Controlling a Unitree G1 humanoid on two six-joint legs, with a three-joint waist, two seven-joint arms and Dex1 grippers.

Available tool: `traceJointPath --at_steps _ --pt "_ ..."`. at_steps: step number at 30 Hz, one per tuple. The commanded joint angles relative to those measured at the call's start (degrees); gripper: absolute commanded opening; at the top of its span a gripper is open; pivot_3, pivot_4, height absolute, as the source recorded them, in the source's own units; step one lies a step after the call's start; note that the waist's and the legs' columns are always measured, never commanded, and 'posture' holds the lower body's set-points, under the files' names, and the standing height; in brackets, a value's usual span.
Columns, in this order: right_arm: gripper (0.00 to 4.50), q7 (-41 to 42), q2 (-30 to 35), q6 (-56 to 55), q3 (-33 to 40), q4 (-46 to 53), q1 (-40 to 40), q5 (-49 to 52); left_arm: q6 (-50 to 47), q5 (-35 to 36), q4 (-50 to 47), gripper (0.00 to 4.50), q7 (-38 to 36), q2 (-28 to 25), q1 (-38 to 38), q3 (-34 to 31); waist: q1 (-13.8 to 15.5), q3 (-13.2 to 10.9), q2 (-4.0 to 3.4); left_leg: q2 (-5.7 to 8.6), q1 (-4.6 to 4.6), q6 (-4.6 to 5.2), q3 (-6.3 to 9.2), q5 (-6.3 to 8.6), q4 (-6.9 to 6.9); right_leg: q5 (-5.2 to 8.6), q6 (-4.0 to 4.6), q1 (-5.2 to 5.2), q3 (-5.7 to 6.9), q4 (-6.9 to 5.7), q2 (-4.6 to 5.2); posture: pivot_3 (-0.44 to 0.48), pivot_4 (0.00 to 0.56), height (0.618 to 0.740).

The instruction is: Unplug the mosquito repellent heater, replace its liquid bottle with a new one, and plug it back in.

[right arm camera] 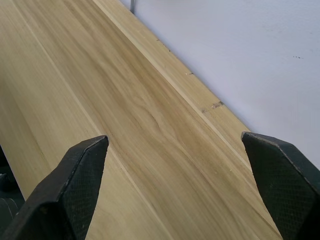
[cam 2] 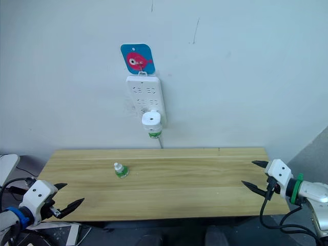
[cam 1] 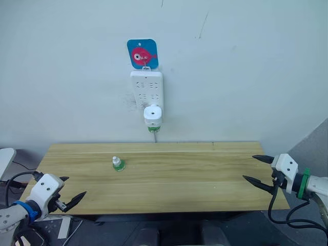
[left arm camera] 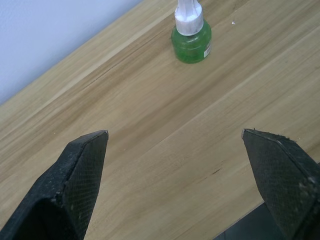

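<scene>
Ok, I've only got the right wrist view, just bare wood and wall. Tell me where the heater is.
Observer: The mosquito repellent heater is plugged into the white power strip on the wall, above the far edge of the table.
Operator: Say whether it has a bottle in it.
Observer: Yes, the fitted green bottle shows under it.
Operator: Now find me the new one.
Observer: A spare green bottle stands upright on the table, toward the robot's left. The left jaws are open, short of it, holding nothing.
</scene>
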State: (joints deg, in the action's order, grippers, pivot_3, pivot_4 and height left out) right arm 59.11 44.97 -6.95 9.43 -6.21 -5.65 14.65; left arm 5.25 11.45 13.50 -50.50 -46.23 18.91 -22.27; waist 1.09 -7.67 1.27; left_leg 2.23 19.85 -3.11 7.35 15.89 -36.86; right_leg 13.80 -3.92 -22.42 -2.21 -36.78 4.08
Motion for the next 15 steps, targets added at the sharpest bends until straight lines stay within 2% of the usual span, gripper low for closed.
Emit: traceJointPath --at_steps 1,12,15 --pt "4.45 0.2 1.0 0.1 0.9 1.9 0.4 0.3 -1.0 1.4 -0.6 4.5 -1.2 -0.7 -0.3 -0.5 0.0 0.0 0.0 0.0 0.0 0.0 0.0 0.0 0.0 0.0 0.0 0.0 0.0 0.0 0.0 0.102 0.099 0.74" --pt "4.45 -0.2 0.9 2.2 0.9 4.5 0.1 0.4 -1.3 4.2 -0.9 4.5 -4.3 -0.7 -0.8 -1.8 0.1 -0.2 -0.01 -0.01 0.0 -0.01 0.01 0.01 0.0 0.01 0.01 0.0 0.0 0.0 0.0 0.102 0.109 0.74" --pt "4.45 -0.2 1.0 2.4 1.0 4.9 -0.2 0.4 0.2 2.5 0.1 4.5 -3.0 -1.1 -0.2 -1.8 0.1 -0.3 0.0 -0.01 0.0 -0.01 0.01 0.01 0.0 0.01 0.01 0.0 0.0 0.0 0.0 0.1 0.112 0.74"
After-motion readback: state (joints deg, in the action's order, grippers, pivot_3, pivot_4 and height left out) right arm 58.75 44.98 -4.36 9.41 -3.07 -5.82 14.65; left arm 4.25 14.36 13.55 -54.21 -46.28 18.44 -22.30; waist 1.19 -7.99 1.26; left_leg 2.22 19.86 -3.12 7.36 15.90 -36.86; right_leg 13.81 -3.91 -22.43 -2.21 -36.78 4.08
